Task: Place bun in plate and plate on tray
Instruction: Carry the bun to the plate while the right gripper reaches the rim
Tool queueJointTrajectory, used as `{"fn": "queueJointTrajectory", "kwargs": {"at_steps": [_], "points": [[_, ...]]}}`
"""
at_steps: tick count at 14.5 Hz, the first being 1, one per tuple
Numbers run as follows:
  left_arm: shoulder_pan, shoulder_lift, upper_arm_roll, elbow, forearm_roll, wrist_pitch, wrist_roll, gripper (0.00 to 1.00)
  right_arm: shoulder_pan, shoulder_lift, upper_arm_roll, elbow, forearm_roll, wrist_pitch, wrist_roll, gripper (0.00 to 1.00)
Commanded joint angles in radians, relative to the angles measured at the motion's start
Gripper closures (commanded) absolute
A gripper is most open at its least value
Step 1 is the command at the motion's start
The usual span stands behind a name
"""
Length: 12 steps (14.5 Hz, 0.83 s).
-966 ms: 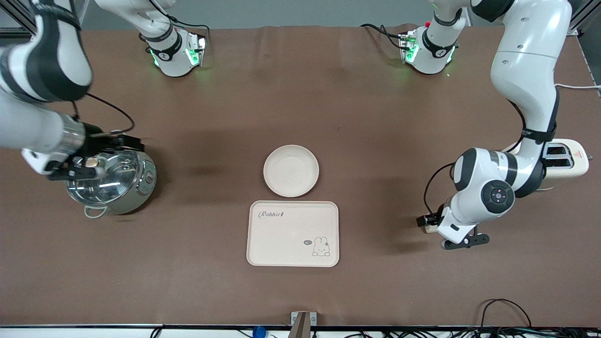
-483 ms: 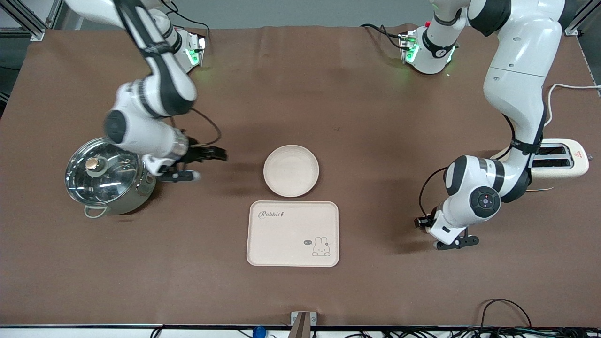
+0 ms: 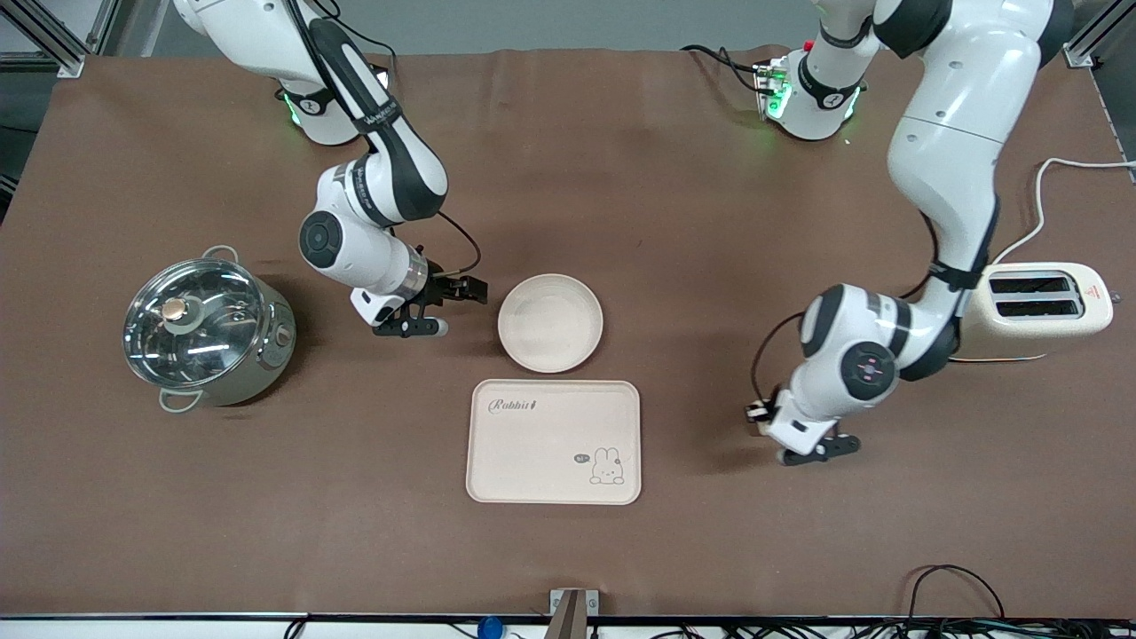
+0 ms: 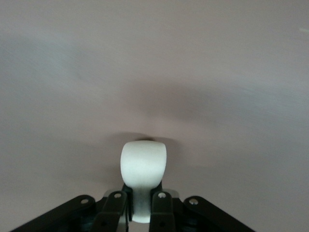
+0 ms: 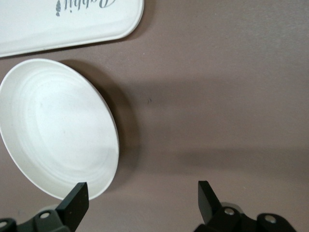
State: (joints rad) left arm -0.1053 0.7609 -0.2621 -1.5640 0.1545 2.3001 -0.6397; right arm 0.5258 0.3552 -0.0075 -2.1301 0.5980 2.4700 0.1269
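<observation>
Bun [image 4: 143,166] is pinched in the left claw [image 3: 770,426] over bare desk [image 3: 710,222]; right claw [image 3: 444,309] hangs spread beside the plate [image 3: 550,322], tray [image 3: 553,442] nearer the camera.

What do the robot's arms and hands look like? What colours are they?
Both arms are smooth, rounded white tubes with black joint bands and thin black cables looping by the wrists. Their bases glow green. The left hand and right hand are black, each with two flat fingers. The right arm has a shiny silver wrist ring.
</observation>
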Motion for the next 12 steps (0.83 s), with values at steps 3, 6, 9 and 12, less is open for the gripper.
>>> {"fn": "queueJointTrajectory", "kwargs": {"at_steps": [3, 6, 9, 12], "points": [[-0.200, -0.052, -0.006, 0.002, 0.011, -0.073, -0.309, 0.83, 0.068, 0.089, -0.011, 0.074, 0.131, 0.066, 0.002, 0.00], [-0.328, -0.045, -0.009, 0.021, 0.011, -0.071, -0.495, 0.82, 0.105, 0.126, -0.012, 0.108, 0.132, 0.069, 0.000, 0.04], [-0.411, -0.045, -0.012, 0.024, -0.012, -0.068, -0.575, 0.82, 0.109, 0.148, -0.012, 0.124, 0.131, 0.070, -0.001, 0.14], [-0.485, -0.020, -0.011, 0.024, -0.050, -0.016, -0.617, 0.76, 0.108, 0.162, -0.014, 0.125, 0.121, 0.078, -0.012, 0.21]]}}
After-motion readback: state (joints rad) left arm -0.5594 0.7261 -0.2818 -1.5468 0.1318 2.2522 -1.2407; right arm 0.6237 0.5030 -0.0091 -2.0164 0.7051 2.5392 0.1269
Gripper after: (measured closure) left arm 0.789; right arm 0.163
